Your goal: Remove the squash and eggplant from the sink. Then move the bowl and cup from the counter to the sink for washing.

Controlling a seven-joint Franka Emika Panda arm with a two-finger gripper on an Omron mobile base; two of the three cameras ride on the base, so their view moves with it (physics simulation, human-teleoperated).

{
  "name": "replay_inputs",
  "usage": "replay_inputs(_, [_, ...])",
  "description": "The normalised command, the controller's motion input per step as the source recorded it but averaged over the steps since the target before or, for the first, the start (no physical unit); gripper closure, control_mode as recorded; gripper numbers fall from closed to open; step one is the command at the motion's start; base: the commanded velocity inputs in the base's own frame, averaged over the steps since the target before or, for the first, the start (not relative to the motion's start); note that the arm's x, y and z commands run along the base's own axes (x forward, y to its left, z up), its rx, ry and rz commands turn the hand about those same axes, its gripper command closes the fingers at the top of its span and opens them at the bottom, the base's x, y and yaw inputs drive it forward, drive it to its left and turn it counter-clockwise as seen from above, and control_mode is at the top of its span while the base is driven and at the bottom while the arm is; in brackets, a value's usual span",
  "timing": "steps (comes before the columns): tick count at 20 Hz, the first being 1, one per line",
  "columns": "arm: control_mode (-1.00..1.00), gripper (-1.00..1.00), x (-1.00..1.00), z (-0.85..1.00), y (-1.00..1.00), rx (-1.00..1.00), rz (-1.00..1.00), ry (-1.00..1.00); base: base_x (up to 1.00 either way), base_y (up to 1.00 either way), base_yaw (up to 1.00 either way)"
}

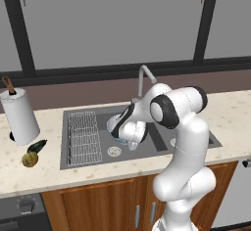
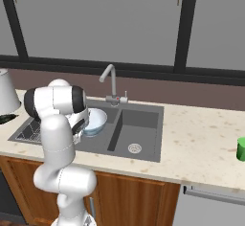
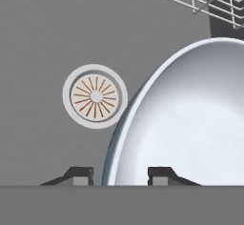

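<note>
The bowl (image 1: pixel 113 124) (image 2: pixel 95 119), white inside with a pale blue rim, rests tilted in the left basin of the dark grey sink (image 2: pixel 139 123). My gripper (image 3: pixel 120 174) reaches down into that basin. Its two fingertips straddle the bowl's (image 3: pixel 190 119) rim, one outside and one inside, both standing apart from it, so the gripper is open. The squash (image 1: pixel 30 159) and the dark eggplant (image 1: pixel 37 147) lie together on the counter (image 1: pixel 225 117) left of the sink. The green cup (image 2: pixel 241 149) stands on the counter far to the right.
A wire rack (image 1: pixel 82 137) fills the left part of the basin, next to a round drain (image 3: pixel 95 96). The curved faucet (image 1: pixel 142 78) rises behind the sink. A paper towel roll (image 1: pixel 19 117) stands beside the vegetables. A window wall backs the counter.
</note>
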Motion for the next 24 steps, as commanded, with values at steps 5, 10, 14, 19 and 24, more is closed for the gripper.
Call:
replay_inputs(5, [-1.00, -1.00, 0.00, 0.04, 0.00, 0.00, 0.00, 0.00, 0.00, 0.00, 0.00])
replay_inputs(10, [-1.00, -1.00, 0.00, 0.15, 0.00, 0.00, 0.00, -0.03, 0.00, 0.00, 0.00])
replay_inputs(14, [-1.00, -1.00, -0.05, 0.24, 0.00, 0.00, 0.00, -0.03, 0.00, 0.00, 0.00])
replay_inputs(19, [-1.00, -1.00, -0.17, 0.32, 0.00, 0.00, 0.00, -0.02, 0.00, 0.00, 0.00])
replay_inputs(24, [-1.00, -1.00, -0.21, 0.28, -0.01, 0.00, 0.00, 0.00, 0.00, 0.00, 0.00])
